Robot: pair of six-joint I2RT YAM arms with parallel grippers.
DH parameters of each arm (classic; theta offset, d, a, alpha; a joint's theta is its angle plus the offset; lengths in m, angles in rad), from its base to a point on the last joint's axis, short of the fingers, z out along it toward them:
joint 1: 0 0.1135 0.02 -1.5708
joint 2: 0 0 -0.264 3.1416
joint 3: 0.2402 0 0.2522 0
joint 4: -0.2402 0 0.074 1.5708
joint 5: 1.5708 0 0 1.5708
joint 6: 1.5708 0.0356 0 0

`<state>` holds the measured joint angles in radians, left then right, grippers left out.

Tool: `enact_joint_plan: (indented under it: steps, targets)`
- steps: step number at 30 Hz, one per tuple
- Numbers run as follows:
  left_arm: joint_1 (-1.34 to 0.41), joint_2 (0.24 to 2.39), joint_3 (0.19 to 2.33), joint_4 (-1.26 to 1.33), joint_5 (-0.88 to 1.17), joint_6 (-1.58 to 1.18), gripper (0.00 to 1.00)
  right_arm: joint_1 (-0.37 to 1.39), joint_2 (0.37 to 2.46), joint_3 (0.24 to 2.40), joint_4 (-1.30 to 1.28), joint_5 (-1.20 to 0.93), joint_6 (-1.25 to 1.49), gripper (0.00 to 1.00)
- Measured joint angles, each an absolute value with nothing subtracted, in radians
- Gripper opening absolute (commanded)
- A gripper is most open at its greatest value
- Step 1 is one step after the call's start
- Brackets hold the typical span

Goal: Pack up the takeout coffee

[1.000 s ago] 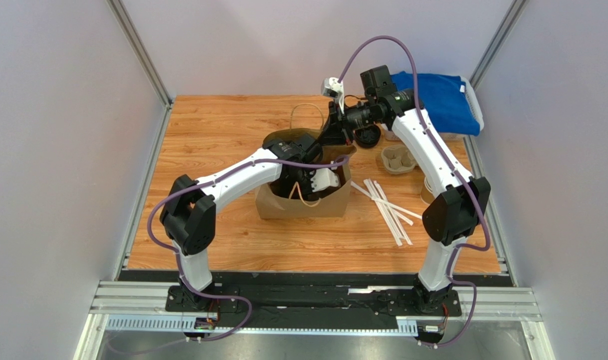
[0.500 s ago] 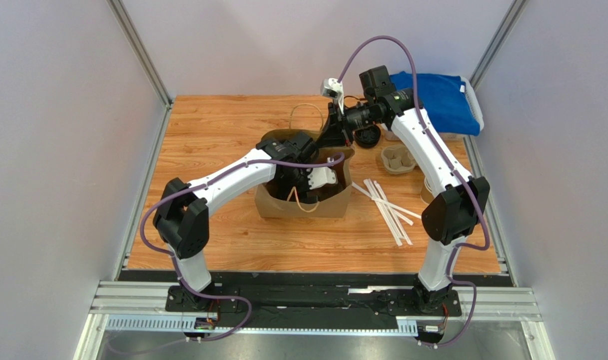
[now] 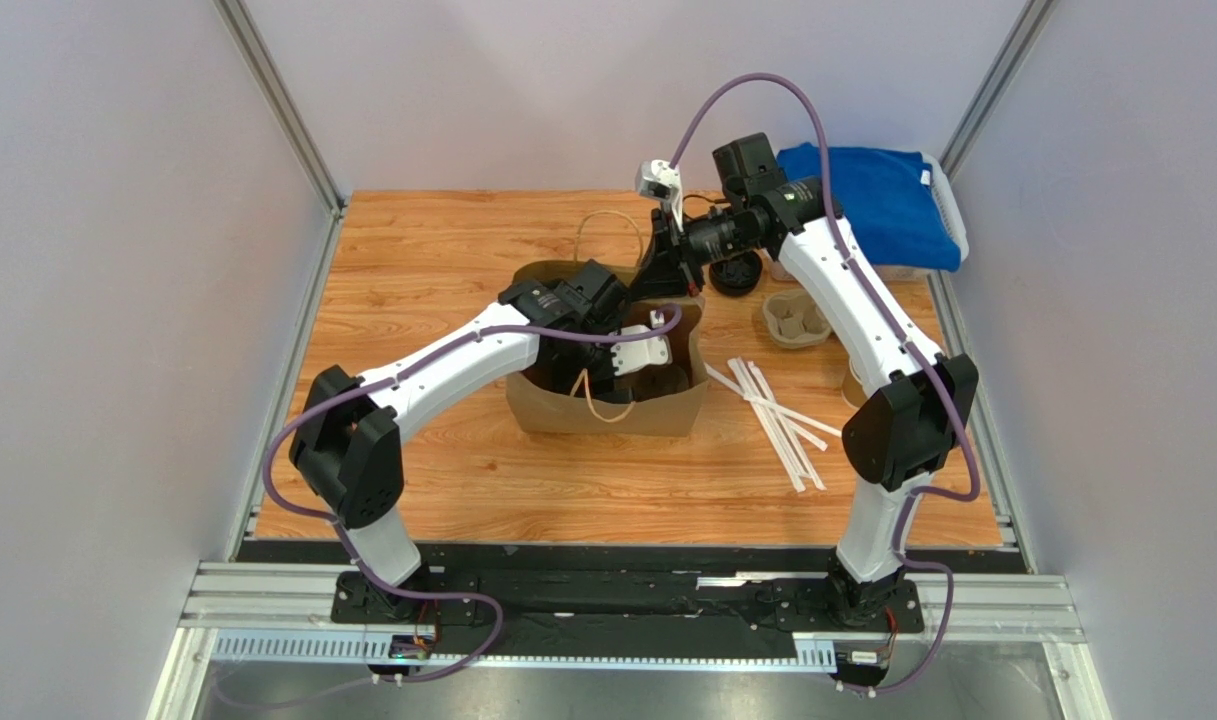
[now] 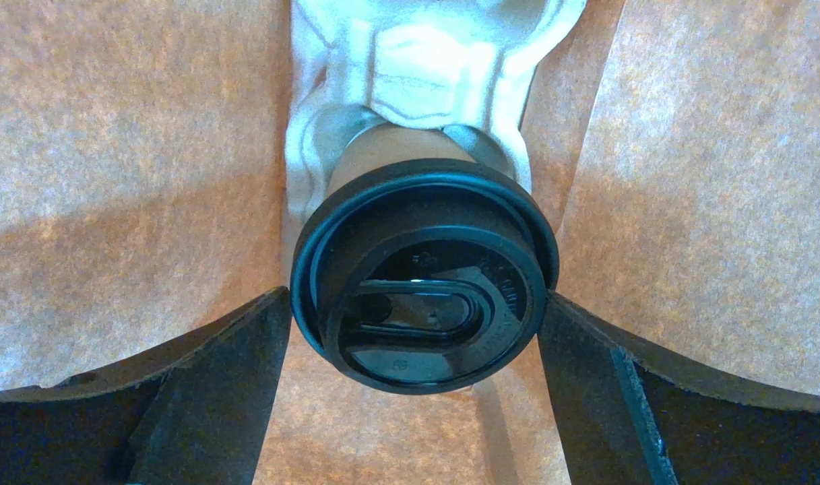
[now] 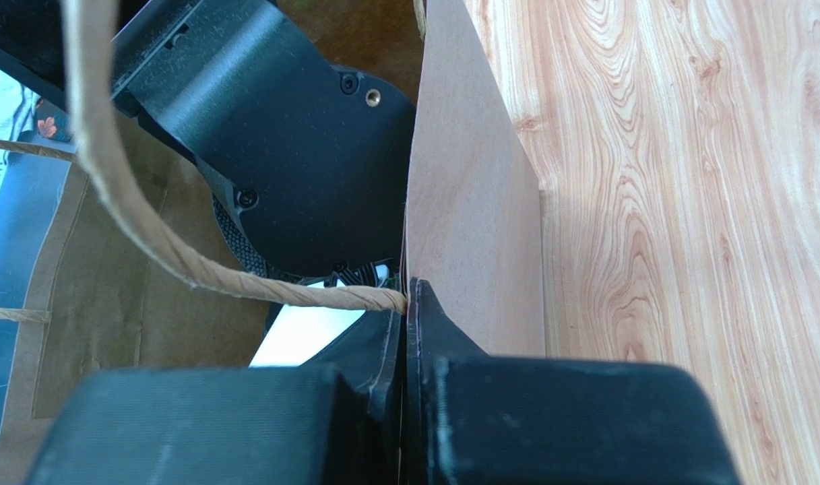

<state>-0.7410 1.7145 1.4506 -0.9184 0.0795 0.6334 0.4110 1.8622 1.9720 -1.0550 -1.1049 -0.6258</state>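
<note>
The takeout coffee [image 4: 424,293], a paper cup under a round black lid, sits in a pale moulded holder [image 4: 424,61] at the bottom of the brown paper bag [image 3: 607,402]. My left gripper [image 4: 414,295] is down inside the bag and open, with one finger [image 4: 211,384] on each side of the lid. My right gripper [image 5: 408,293] is shut on the bag's back rim [image 5: 464,202], right beside the twine handle [image 5: 130,202]. From above, the left arm [image 3: 464,353] hides the cup, and the right gripper [image 3: 671,282] stands at the bag's far edge.
White straws [image 3: 772,408] lie on the wooden table [image 3: 419,255] right of the bag. Behind them are a cardboard cup carrier [image 3: 798,318] and a loose black lid [image 3: 739,275]. A blue cloth [image 3: 870,195] fills the back right corner.
My left jaws have spread wider around the lid. The left elbow has swung left and the wrist has drawn back a little in the bag. The right gripper still pinches the rim.
</note>
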Motion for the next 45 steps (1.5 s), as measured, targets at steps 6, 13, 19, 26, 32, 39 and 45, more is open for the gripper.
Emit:
enact_joint_plan:
  steps: [6,13,19,26,32,39,45]
  targets:
    - [-0.743,1.667,1.408,-0.885,0.070,0.640,0.98,0.418,1.862,1.978,-1.058,-1.105,-0.623,0.00]
    - [-0.753,1.572,1.348,-0.822,0.065,0.654,0.99,0.421,1.862,1.978,-1.051,-1.098,-0.602,0.00]
    - [-0.754,1.514,1.334,-0.797,0.075,0.657,0.99,0.425,1.862,1.972,-1.038,-1.081,-0.585,0.00]
    - [-0.756,1.481,1.330,-0.784,0.099,0.652,0.99,0.427,1.858,1.943,-1.024,-1.063,-0.578,0.00]
    - [-0.749,1.468,1.330,-0.800,0.151,0.630,0.99,0.430,1.845,1.927,-1.008,-1.053,-0.574,0.00]
    - [-0.714,1.435,1.335,-0.826,0.229,0.579,0.99,0.431,1.829,1.910,-0.997,-1.047,-0.574,0.00]
    - [-0.683,1.391,1.350,-0.801,0.261,0.501,0.99,0.432,1.816,1.897,-0.989,-1.039,-0.576,0.00]
